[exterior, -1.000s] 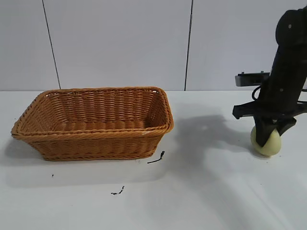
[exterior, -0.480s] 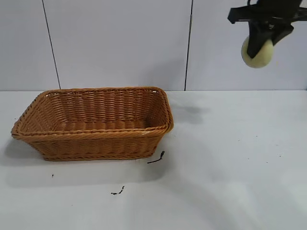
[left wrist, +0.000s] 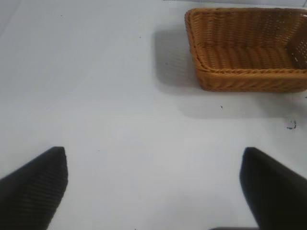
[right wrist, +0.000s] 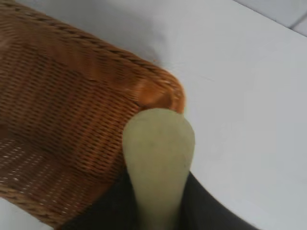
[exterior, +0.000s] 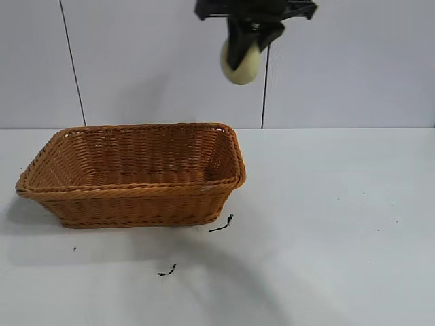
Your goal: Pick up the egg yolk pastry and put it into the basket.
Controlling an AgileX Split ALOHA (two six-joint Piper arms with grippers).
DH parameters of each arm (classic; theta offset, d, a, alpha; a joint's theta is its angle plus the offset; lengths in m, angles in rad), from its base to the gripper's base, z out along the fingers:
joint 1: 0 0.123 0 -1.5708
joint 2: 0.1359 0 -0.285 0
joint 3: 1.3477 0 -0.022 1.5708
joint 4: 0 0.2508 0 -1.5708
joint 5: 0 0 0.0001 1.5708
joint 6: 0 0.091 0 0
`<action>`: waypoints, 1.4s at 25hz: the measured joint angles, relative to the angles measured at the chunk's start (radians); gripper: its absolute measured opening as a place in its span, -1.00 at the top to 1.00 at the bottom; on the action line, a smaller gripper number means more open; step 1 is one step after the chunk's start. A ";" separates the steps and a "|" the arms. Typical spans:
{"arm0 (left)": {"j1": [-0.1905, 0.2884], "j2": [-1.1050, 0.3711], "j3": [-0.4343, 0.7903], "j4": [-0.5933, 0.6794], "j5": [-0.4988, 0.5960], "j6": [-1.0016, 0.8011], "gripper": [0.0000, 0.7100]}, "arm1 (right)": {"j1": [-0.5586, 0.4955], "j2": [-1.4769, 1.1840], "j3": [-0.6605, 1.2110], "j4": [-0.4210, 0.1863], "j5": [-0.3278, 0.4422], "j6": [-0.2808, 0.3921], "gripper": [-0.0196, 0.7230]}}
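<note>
My right gripper (exterior: 243, 58) is shut on the pale yellowish egg yolk pastry (exterior: 245, 66) and holds it high in the air, above the right end of the orange-brown wicker basket (exterior: 81, 193). In the right wrist view the pastry (right wrist: 158, 158) stands edge-on between the dark fingers, over the basket's corner rim (right wrist: 158, 91). The basket is empty. My left gripper (left wrist: 153, 184) is open and empty over bare table; the basket (left wrist: 249, 79) lies well ahead of it.
The white table (exterior: 326, 238) carries two small black scraps, one by the basket's front right corner (exterior: 222, 224) and one nearer the front (exterior: 167, 271). A white panelled wall stands behind.
My right gripper lifted the pastry off the table at the right, raised it high, then carried it left to above the basket's right end.
</note>
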 joint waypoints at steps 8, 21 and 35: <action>0.000 0.000 0.000 0.000 0.000 0.000 -0.96 | 0.123 0.164 -0.023 0.007 -0.164 0.000 0.67; 0.000 0.000 0.000 0.000 0.000 0.000 -0.96 | 0.128 0.320 -0.028 0.025 -0.278 0.000 0.21; 0.000 0.000 0.000 0.000 0.000 0.000 -0.96 | 0.112 0.293 -0.377 -0.013 -0.060 0.000 -0.90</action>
